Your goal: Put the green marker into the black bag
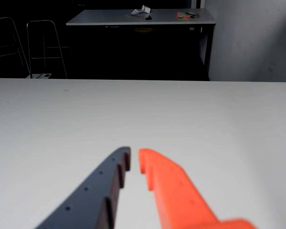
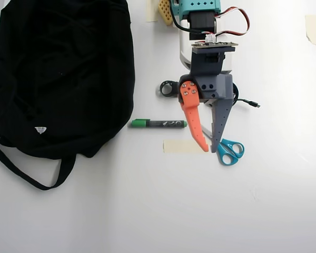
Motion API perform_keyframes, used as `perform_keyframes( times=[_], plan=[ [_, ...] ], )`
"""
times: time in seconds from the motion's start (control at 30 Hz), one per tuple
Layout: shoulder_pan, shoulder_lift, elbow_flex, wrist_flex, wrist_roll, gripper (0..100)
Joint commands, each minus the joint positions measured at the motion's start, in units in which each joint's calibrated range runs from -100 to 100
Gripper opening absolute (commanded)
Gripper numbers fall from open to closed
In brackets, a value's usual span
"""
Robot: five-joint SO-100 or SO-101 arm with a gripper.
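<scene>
In the overhead view the green marker (image 2: 158,124) lies flat on the white table, its green cap pointing left toward the black bag (image 2: 58,74). The bag fills the upper left, a strap looping out at its lower edge. My gripper (image 2: 210,149) hangs just right of the marker's dark end, orange finger (image 2: 194,118) nearest it, tips almost together with nothing between them. The wrist view shows the gripper (image 1: 134,153) over bare tabletop; neither the marker nor the bag appears there.
Teal-handled scissors (image 2: 230,151) lie under the gripper tips, beside a strip of beige tape (image 2: 180,146). A small black ring-shaped part (image 2: 168,88) and a thin cable (image 2: 250,103) sit by the arm. A dark table (image 1: 138,19) stands beyond the far edge.
</scene>
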Motion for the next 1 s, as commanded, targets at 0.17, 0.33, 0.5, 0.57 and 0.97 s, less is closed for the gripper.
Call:
perform_keyframes(
  times=[0.17,0.33,0.5,0.57,0.97],
  plan=[
    [0.61,-1.62,-2.53,-1.04,0.09,2],
    [0.91,-1.37,-1.90,2.23,-0.12,2],
    [0.91,-1.78,-2.80,16.87,-0.12,2],
    [0.91,-1.87,-2.80,23.59,-0.12,2],
    [0.39,-1.87,-5.49,52.79,-0.28,2]
  ],
)
